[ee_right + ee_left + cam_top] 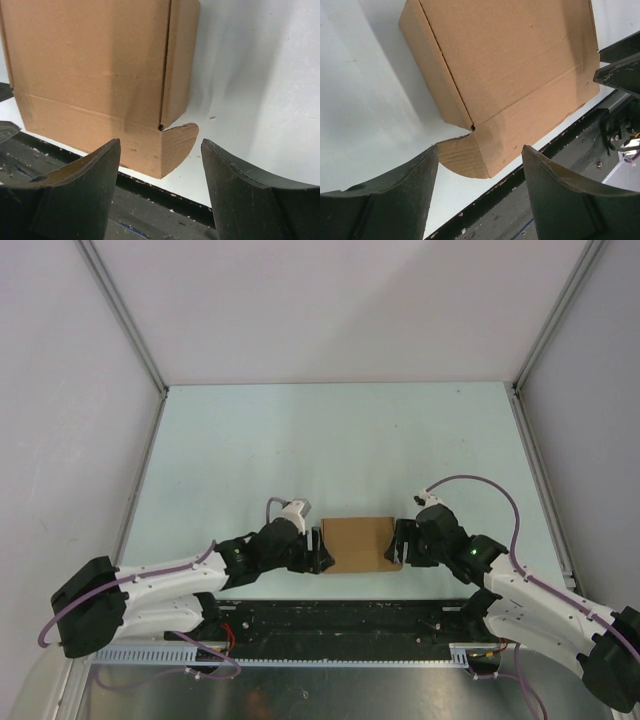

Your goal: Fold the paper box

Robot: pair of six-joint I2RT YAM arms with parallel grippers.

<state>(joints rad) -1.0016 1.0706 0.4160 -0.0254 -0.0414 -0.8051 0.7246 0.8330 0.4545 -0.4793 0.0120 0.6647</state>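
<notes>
Top view: the two arms reach in from the near edge of the table (330, 440), and the left gripper (318, 550) and right gripper (398, 543) face each other across the paper box (358, 543). The box lies at the middle of the near edge, just in front of the black rail (340, 615). Its long axis runs left to right, from one gripper to the other. Each gripper stands just beside its own end of the box, so neither arm is clearly nearer. It looks like a plain brown oblong with a flat top.

Left wrist view: the left gripper (480, 150) has its jaws spread and pinches nothing. The paper box (510, 65) lies straight ahead. A side panel is folded down at this end, a creased front panel faces the rail, and a rounded tab flap (465, 157) sticks out loose at the near corner, in line with the gap between the fingers.

Right wrist view: the right gripper (160, 142) is likewise spread and holds nothing. The paper box (90, 65) mirrors the other end, with its end panel down and a rounded tab (177, 137) standing free at the near corner. I judge the next move turns on these two loose tabs.
</notes>
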